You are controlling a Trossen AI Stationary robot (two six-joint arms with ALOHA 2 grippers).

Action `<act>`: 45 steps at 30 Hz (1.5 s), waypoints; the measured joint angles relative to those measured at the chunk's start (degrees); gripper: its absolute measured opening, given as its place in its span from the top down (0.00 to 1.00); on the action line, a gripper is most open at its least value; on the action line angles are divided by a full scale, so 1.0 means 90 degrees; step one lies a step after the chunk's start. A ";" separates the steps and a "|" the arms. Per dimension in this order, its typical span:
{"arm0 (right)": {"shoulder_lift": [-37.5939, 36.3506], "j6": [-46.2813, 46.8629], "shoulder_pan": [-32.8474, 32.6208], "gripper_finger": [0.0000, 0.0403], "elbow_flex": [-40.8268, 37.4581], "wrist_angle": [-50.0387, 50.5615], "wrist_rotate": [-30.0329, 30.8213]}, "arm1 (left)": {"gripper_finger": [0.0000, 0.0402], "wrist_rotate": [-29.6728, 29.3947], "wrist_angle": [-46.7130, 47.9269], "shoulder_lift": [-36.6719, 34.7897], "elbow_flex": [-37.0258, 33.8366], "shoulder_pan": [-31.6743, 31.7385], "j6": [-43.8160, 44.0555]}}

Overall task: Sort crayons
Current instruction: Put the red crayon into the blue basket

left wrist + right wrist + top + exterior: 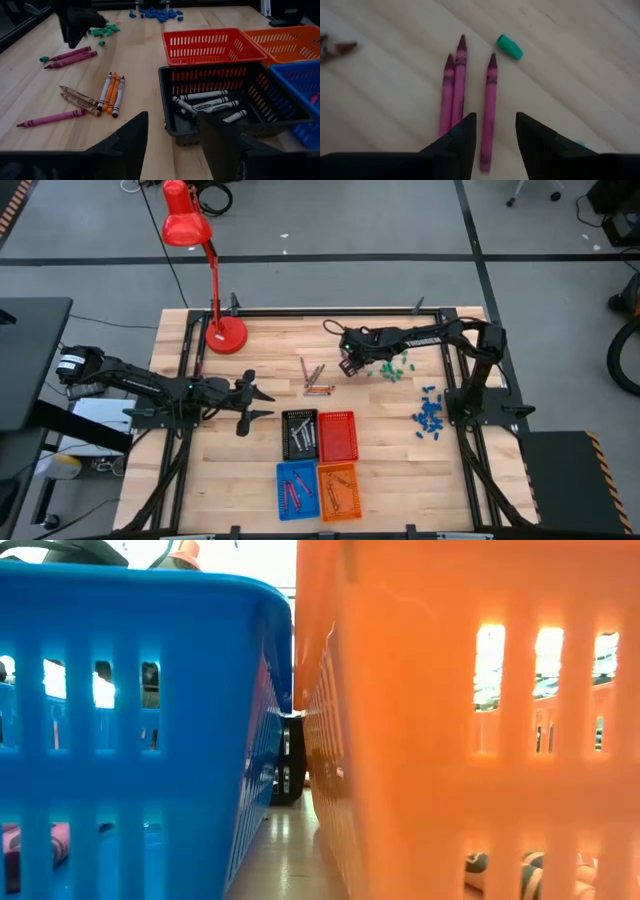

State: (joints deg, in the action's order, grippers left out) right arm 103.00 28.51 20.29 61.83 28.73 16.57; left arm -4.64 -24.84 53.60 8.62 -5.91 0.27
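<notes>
Crayons (490, 107) — wrapper print (unreadable) — loose

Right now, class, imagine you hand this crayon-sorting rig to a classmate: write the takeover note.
Left gripper: open, empty, beside the black basket.
Right gripper: open, over three maroon crayons on the table, none held.
Done: pale grey crayons lie in the black basket; blue basket and orange basket hold some.
Left: loose orange crayons, tan crayons and maroon ones on the table. Red basket looks empty.
</notes>
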 joint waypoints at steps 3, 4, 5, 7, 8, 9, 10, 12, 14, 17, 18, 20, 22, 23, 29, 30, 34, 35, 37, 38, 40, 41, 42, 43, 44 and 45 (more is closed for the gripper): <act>0.0000 -0.0134 0.0142 0.65 -0.0245 -0.0481 -0.0134 | 0.54 0.0000 0.0005 0.0001 -0.0002 0.0000 0.0000; 0.0002 -0.0162 0.0181 0.65 -0.0315 -0.0583 -0.0189 | 0.54 0.0001 0.0005 0.0001 -0.0002 0.0000 0.0000; 0.0000 -0.0169 0.0204 0.65 -0.0378 -0.0669 -0.0208 | 0.54 0.0001 0.0005 0.0001 -0.0002 0.0000 0.0000; 0.0000 -0.0181 0.0248 0.65 -0.0521 -0.0803 -0.0220 | 0.54 0.0002 0.0005 0.0000 0.0000 0.0000 0.0000; 0.0000 -0.0184 0.0262 0.65 -0.0581 -0.0797 -0.0218 | 0.54 0.0002 0.0005 0.0002 -0.0002 0.0000 0.0000; 0.0000 -0.0181 0.0272 0.65 -0.0634 -0.0821 -0.0211 | 0.54 0.0002 0.0005 0.0000 -0.0002 0.0000 0.0000; -0.0004 -0.0186 0.0280 0.65 -0.0676 -0.0866 -0.0213 | 0.54 -0.0002 -0.0003 0.0000 -0.0002 0.0000 0.0000; -0.0020 -0.0185 0.0285 0.65 -0.0763 -0.0928 -0.0222 | 0.54 -0.0019 -0.0010 0.0002 0.0000 0.0000 0.0000; -0.0027 -0.0182 0.0283 0.66 -0.0813 -0.0956 -0.0243 | 0.54 -0.0019 -0.0012 0.0001 -0.0002 0.0000 0.0000; -0.0027 -0.0182 0.0284 0.71 -0.0824 -0.0927 -0.0306 | 0.54 -0.0022 -0.0014 0.0002 -0.0002 0.0000 0.0000; -0.0024 -0.0184 0.0282 0.73 -0.0824 -0.0922 -0.0323 | 0.54 -0.0022 -0.0014 0.0000 -0.0002 0.0000 0.0000; -0.0024 -0.0167 0.0282 0.78 -0.0824 -0.0898 -0.0363 | 0.54 -0.0022 -0.0012 0.0000 -0.0002 0.0000 0.0000; -0.0024 -0.0135 0.0291 0.84 -0.0824 -0.0884 -0.0453 | 0.54 -0.0023 -0.0012 0.0001 -0.0002 0.0000 0.0000; -0.0024 -0.0124 0.0300 0.88 -0.0824 -0.0881 -0.0493 | 0.54 -0.0024 -0.0012 0.0000 -0.0002 0.0000 0.0000; -0.0022 0.0034 0.0314 0.97 -0.0826 -0.0837 -0.0667 | 0.54 -0.0024 0.0012 0.0000 -0.0002 0.0000 0.0000; -0.0022 0.0067 0.0314 0.97 -0.0825 -0.0834 -0.0693 | 0.54 -0.0025 0.0015 0.0001 -0.0002 0.0000 0.0000; -0.0044 0.0141 0.0315 0.94 -0.0654 -0.0627 -0.0821 | 0.54 -0.0026 0.0015 0.0001 -0.0002 0.0000 0.0000; -0.0062 0.0141 0.0299 0.94 -0.0599 -0.0526 -0.0858 | 0.54 -0.0027 0.0015 0.0001 -0.0002 0.0000 0.0000; -0.0090 0.0144 0.0257 0.94 -0.0451 -0.0256 -0.0962 | 0.54 -0.0027 0.0015 0.0000 -0.0002 0.0000 0.0000; -0.0116 0.0144 0.0235 0.94 -0.0363 -0.0173 -0.1001 | 0.54 -0.0027 0.0015 0.0000 -0.0002 0.0000 0.0000; -0.0211 0.0149 0.0195 0.94 -0.0153 -0.0032 -0.0988 | 0.54 -0.0027 0.0020 0.0000 -0.0002 0.0000 0.0000; -0.0261 0.0149 0.0180 0.94 -0.0068 0.0059 -0.0985 | 0.54 -0.0027 0.0020 0.0000 -0.0002 0.0000 0.0000; -0.0288 0.0175 0.0155 0.94 0.0009 0.0183 -0.0958 | 0.54 -0.0029 0.0020 0.0000 -0.0002 0.0000 0.0000; -0.0314 0.0224 0.0125 0.94 0.0061 0.0293 -0.0934 | 0.54 -0.0027 0.0020 0.0000 -0.0002 0.0000 0.0000; -0.0360 0.0304 0.0089 0.94 0.0104 0.0349 -0.0915 | 0.54 -0.0028 0.0020 0.0001 -0.0002 0.0000 0.0000; -0.0430 0.0391 0.0037 0.94 0.0151 0.0362 -0.0914 | 0.54 -0.0029 0.0021 0.0000 -0.0002 0.0000 0.0000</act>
State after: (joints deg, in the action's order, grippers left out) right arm 99.13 32.02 20.62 63.19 31.98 8.34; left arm -4.91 -24.65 53.60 8.60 -5.91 0.27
